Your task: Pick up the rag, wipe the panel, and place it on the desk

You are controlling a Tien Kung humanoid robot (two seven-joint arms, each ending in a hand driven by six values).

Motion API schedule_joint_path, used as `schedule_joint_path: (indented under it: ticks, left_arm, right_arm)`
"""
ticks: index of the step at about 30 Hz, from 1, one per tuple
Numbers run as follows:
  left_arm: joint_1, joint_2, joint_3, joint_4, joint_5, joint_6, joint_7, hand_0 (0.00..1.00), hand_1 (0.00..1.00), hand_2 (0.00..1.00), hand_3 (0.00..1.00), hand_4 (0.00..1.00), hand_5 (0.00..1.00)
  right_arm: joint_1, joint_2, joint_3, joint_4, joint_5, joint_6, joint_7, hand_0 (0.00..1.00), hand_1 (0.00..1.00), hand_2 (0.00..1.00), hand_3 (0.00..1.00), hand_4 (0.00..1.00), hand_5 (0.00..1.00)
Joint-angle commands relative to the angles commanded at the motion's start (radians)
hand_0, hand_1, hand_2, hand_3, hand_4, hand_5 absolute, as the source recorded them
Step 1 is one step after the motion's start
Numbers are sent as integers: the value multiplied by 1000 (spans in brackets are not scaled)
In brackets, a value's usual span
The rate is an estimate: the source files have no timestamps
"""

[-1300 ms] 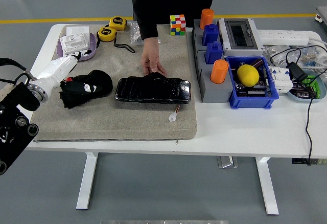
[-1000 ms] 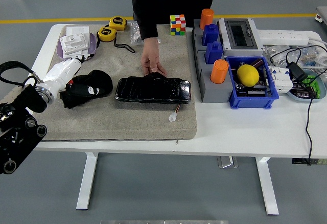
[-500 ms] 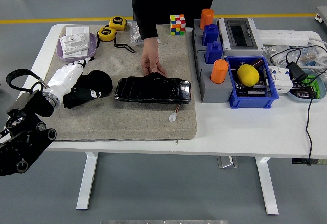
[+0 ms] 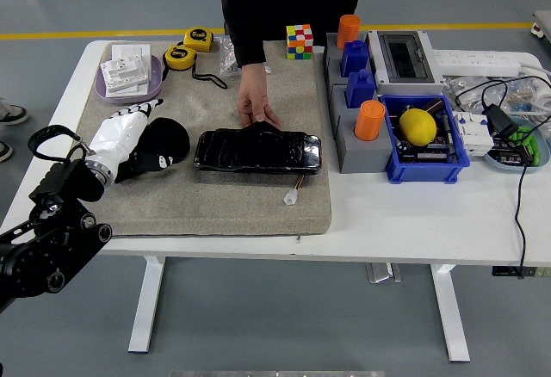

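Resting white hand (image 4: 127, 132) on crumpled rag (image 4: 157, 148)

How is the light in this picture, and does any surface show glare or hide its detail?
Head view: the light is soft and even, the shadows faint. The black panel carries wrinkled highlights on its glossy top. The black rag is so dark that its folds barely show, beside the white left hand. Everything appears sharp, without visible blur.
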Motion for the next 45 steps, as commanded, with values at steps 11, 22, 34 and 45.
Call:
schedule_joint_path:
  ticks: [11,22,34,45]
  left_arm:
    - [-12,-8,34,23,-16,-14,3,885,942,948,927,874,237]
    - [-21,-12,58,46,-2,-24,36,866,930,936,871,857,229]
    - [-32,-16,65,66,11,17,67,805,902,929,858,795,170]
    - [-39,-23,76,76,16,13,72,731,827,905,850,739,115]
  right_arm:
    - [3,1,1,6,-2,-6,1,703,476,654,607,998,674]
    - [3,2,-11,31,2,-20,14,702,476,654,607,998,675]
    - [-3,4,-7,54,3,-30,26,703,476,654,607,998,676]
    - [-7,7,26,75,-8,-47,36,703,476,654,608,998,677]
